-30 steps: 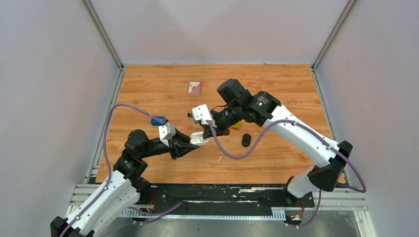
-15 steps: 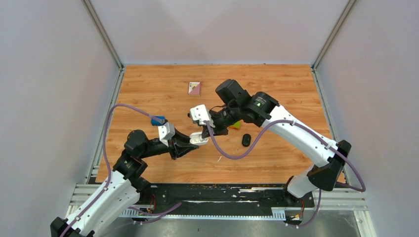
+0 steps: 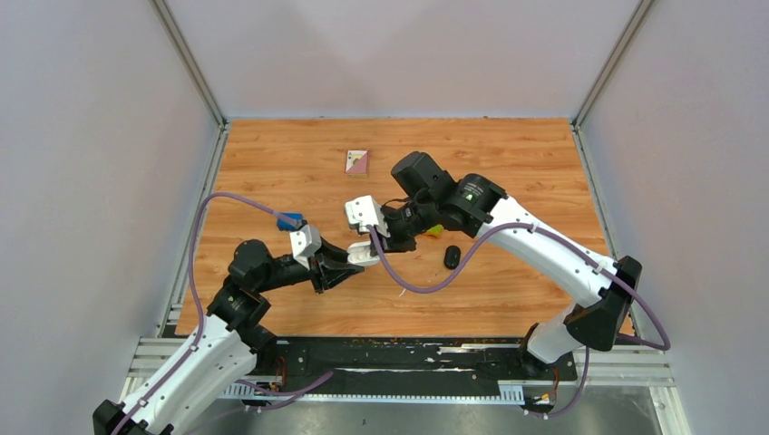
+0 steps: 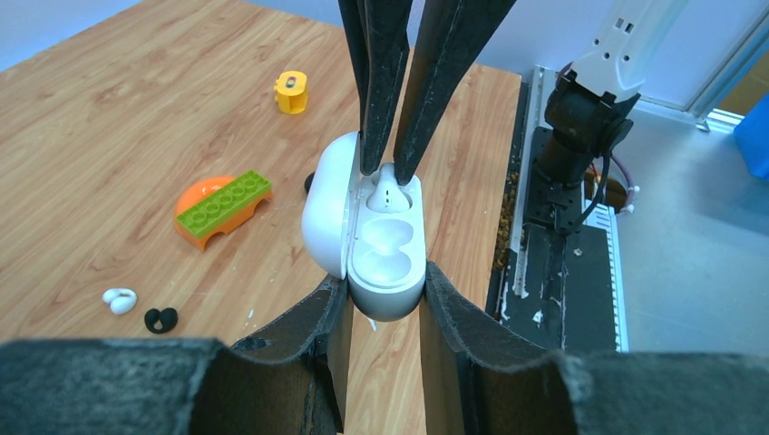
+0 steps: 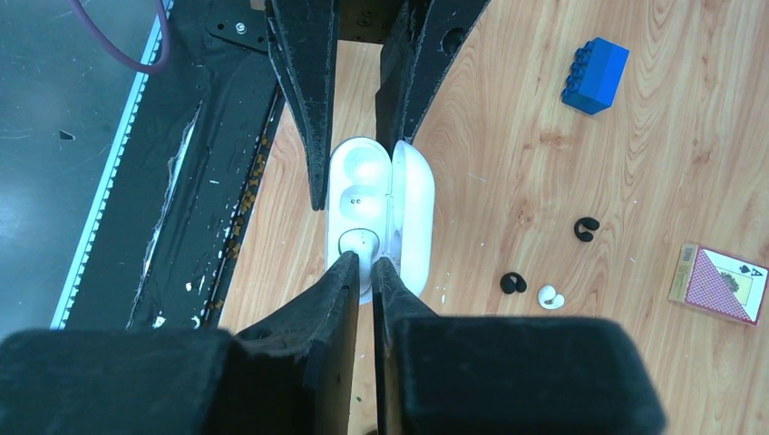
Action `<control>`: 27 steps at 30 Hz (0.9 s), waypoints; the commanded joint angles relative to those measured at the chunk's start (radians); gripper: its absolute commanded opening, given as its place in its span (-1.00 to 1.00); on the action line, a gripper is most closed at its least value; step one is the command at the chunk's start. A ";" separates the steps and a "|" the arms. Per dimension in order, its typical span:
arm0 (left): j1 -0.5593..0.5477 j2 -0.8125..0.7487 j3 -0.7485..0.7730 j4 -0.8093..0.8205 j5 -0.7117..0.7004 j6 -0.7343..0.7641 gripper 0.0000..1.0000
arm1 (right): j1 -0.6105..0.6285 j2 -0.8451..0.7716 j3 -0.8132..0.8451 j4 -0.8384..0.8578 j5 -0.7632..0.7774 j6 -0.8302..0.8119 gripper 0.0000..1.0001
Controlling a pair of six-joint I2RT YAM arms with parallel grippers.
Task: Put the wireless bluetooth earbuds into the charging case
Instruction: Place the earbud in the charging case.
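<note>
My left gripper (image 4: pixel 385 281) is shut on the lower end of a white charging case (image 4: pixel 385 254), held above the table with its lid open to the left. My right gripper (image 5: pixel 365 261) is shut on a white earbud (image 5: pixel 358 243) and holds it in the case's far slot (image 4: pixel 388 195). The near slot is empty. In the top view the two grippers meet at the case (image 3: pixel 363 256). On the table lie one white earbud (image 5: pixel 549 296) and two black earbuds (image 5: pixel 513 283) (image 5: pixel 586 228).
A black charging case (image 3: pixel 452 256) lies to the right of the grippers. An orange-and-green toy (image 4: pixel 222 208), a yellow block (image 4: pixel 291 91), a blue block (image 5: pixel 594 74) and a playing card (image 3: pixel 357 161) are on the table.
My right gripper has moved a little left and down with the white earbud, onto the open case. The left gripper has kept hold of the case, almost still.
</note>
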 commanded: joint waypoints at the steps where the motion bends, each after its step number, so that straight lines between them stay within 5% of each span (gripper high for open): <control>1: 0.001 -0.010 0.013 0.034 0.009 0.009 -1.00 | 0.002 -0.047 0.047 0.005 -0.020 -0.017 -0.71; 11: 0.001 -0.009 0.015 0.028 -0.002 0.012 -1.00 | -0.040 -0.074 0.162 -0.018 -0.026 -0.038 -0.68; 18: 0.001 -0.014 0.012 0.037 0.000 0.003 -1.00 | -0.477 0.023 -0.003 0.114 -0.266 0.126 -0.65; 23: 0.001 -0.018 0.009 0.038 -0.007 0.002 -1.00 | -0.602 0.129 -0.055 0.028 -0.249 -0.097 -0.59; 27: 0.001 -0.018 0.011 0.034 -0.011 0.005 -1.00 | -0.598 0.141 -0.160 0.162 -0.190 -0.182 -0.61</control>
